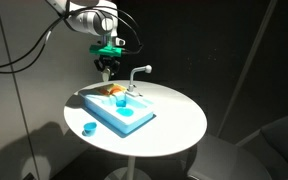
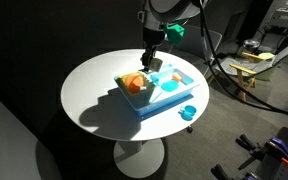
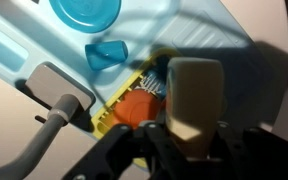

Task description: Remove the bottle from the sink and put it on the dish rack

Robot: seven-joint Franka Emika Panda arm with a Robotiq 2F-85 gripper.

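Note:
The light blue sink (image 1: pixel 124 112) stands on a round white table, with its pale faucet (image 1: pixel 136 75) at the back. The yellow dish rack (image 1: pixel 114 92) forms one end of it, and shows in both exterior views (image 2: pixel 134 84). My gripper (image 1: pixel 107 68) hovers just above the rack end. In the wrist view the gripper (image 3: pixel 189 150) is opening around a tan bottle (image 3: pixel 196 95), upright between the fingers beside the yellow rack (image 3: pixel 134 108). The basin (image 3: pixel 44 45) is to the upper left.
A small blue round piece (image 1: pixel 89 128) lies on the white table (image 1: pixel 179 125) apart from the sink, and shows too in an exterior view (image 2: pixel 188 111). A small blue cup-like piece (image 3: pixel 106 55) and a blue round dish (image 3: pixel 84 12) sit in the sink unit. The faucet (image 3: pixel 59 105) is close to the gripper.

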